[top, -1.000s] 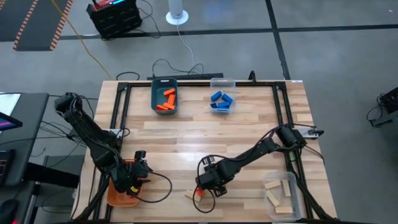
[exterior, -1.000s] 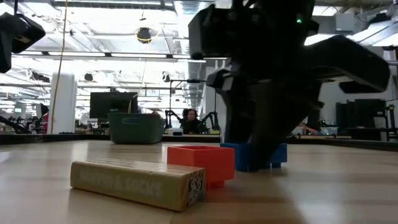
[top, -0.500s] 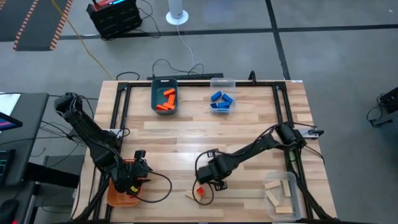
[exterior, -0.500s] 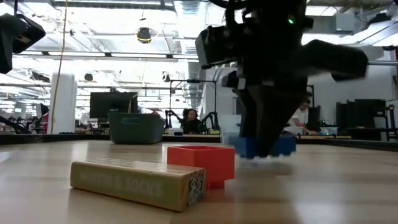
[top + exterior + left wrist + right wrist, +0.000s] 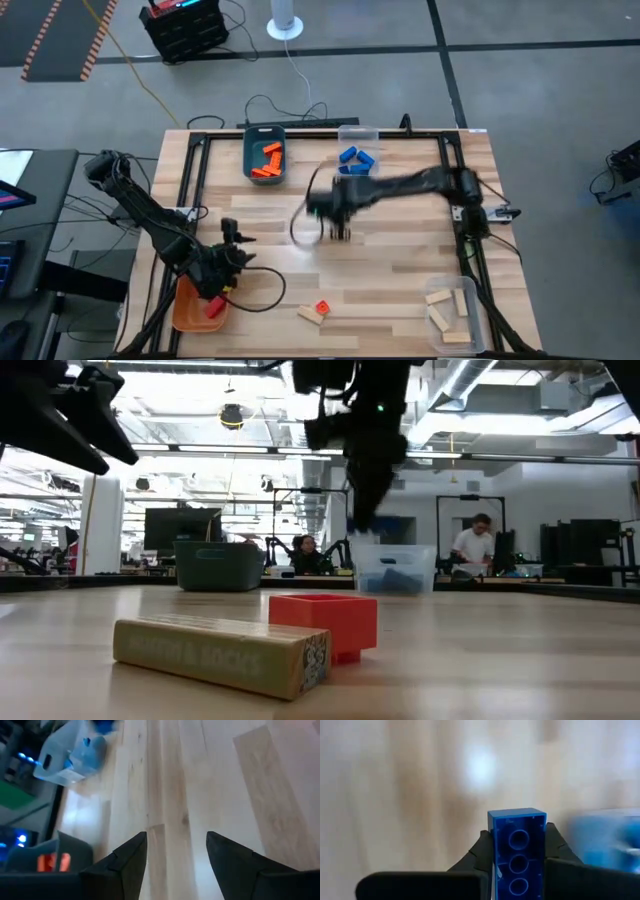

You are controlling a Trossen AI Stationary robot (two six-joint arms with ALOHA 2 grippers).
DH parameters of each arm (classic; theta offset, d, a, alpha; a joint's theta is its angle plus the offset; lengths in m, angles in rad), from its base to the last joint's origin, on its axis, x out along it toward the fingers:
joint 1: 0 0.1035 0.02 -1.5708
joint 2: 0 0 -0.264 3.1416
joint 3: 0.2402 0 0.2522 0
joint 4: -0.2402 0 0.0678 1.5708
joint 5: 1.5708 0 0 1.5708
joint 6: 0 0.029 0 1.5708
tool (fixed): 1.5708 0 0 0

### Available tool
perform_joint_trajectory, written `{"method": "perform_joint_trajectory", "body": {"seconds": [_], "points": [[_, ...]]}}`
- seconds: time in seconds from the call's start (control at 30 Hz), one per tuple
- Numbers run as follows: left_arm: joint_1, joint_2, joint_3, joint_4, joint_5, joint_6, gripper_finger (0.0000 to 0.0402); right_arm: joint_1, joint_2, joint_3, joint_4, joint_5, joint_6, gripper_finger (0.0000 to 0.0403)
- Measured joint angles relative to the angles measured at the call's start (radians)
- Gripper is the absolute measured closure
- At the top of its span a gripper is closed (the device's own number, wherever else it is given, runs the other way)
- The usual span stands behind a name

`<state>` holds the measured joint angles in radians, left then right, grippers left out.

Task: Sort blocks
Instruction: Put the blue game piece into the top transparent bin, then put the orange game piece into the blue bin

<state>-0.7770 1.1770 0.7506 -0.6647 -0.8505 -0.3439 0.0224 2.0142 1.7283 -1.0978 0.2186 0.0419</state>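
My right gripper point(image 5: 340, 232) hangs blurred above the middle of the table, shut on a blue block point(image 5: 517, 851). Near the front edge a red block point(image 5: 322, 307) lies against a pale wood block point(image 5: 309, 315); in the low view the red block point(image 5: 323, 622) stands just behind the wood block point(image 5: 220, 651). My left gripper point(image 5: 177, 854) is open and empty above the table's left side, beside an orange bin point(image 5: 187, 310) that holds a red block point(image 5: 213, 307). My right gripper pinches the blue block's two long sides point(image 5: 492, 857) between its fingers point(image 5: 481, 854), coming from above and pointing down. The block stands along the fingers, its hollow underside toward the wrist camera. Its free end sticks out past the fingertips, clear of the table.
A teal bin point(image 5: 265, 157) with orange blocks and a clear bin point(image 5: 357, 162) with blue blocks stand at the far edge. Another clear bin point(image 5: 452, 308) with wood blocks sits at the near right corner. A person shows in the room behind point(image 5: 470, 545).
My right gripper has taken hold of the blue block beside the red one, lifted it clear and swung it fast toward the far edge, toward the clear bin. The red and wood blocks stay put. My left gripper has turned and shifted off the orange bin toward the table's middle.
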Motion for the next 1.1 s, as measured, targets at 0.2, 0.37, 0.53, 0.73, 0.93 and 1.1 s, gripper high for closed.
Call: {"method": "perform_joint_trajectory", "body": {"seconds": [0.2, 0.37, 0.53, 0.73, 0.93, 1.1], "points": [[0.012, -0.047, -0.046, 0.038, -0.008, 0.131, 0.0214, -0.159, -0.131, 0.002, 0.135, 0.041, -0.095, 0.0347], [0.060, -0.187, -0.159, 0.170, 0.010, 0.209, 0.0232, -0.334, -0.133, 0.001, 0.144, 0.076, -0.099, 0.0347], [0.144, -0.360, -0.240, 0.208, 0.072, 0.230, 0.0243, -0.472, -0.078, 0.001, 0.147, 0.054, -0.100, 0.0346], [0.198, -0.523, -0.251, 0.163, 0.135, 0.187, 0.0245, -0.590, -0.027, -0.001, 0.128, -0.106, -0.106, 0.0329], [0.201, -0.595, -0.251, 0.193, 0.112, 0.200, 0.0245, -0.603, -0.052, 0.000, 0.087, -0.125, -0.120, 0.0256], [0.221, -0.595, -0.251, 0.233, 0.110, 0.207, 0.0245, -0.536, -0.125, 0.000, 0.037, -0.079, -0.097, 0.0216]]}}
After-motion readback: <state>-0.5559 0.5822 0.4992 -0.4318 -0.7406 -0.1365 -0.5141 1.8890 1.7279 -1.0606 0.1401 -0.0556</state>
